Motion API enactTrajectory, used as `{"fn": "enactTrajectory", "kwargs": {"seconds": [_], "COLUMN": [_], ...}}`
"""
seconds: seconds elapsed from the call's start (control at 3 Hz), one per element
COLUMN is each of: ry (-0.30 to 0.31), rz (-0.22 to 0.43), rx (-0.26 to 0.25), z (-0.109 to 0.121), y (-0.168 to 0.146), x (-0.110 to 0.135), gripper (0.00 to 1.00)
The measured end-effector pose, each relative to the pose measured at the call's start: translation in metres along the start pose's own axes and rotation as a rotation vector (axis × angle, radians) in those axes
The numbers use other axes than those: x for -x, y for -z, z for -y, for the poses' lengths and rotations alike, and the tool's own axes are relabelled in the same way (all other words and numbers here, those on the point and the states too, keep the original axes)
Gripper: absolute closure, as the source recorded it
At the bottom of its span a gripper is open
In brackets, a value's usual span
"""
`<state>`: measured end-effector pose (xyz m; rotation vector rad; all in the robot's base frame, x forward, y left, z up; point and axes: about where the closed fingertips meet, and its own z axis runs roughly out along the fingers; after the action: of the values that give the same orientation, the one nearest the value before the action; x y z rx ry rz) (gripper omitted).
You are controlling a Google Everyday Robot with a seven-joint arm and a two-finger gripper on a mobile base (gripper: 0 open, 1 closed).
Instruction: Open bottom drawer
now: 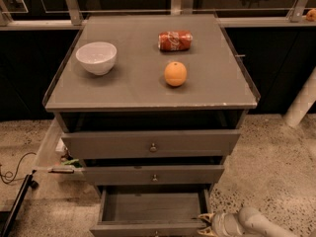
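The bottom drawer (150, 207) of the grey cabinet stands pulled out, and its inside looks empty. Its front and knob sit at the picture's lower edge, mostly cut off. Above it are the middle drawer (154, 174) and the top drawer (151, 143), each with a small round knob and pushed in further. My gripper (203, 224) is at the bottom right, beside the open drawer's right front corner, with the pale arm (252, 223) trailing off to the right.
On the cabinet top (123, 88) are a white bowl (96, 58), an orange (175, 74) and a red can lying on its side (175, 40). A clear side bin with small items (61, 154) hangs at the cabinet's left. A black cable (12, 174) lies on the speckled floor.
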<state>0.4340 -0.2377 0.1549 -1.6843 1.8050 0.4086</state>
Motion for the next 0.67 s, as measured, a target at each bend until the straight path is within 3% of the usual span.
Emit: {"fn": "enactTrajectory", "kwargs": {"seconds": [0.67], "ry": [0.0], "rz": [0.0], "rx": [0.0], "z": [0.0], "y": [-0.0001], "x": [0.0], "gripper": [0.11]}}
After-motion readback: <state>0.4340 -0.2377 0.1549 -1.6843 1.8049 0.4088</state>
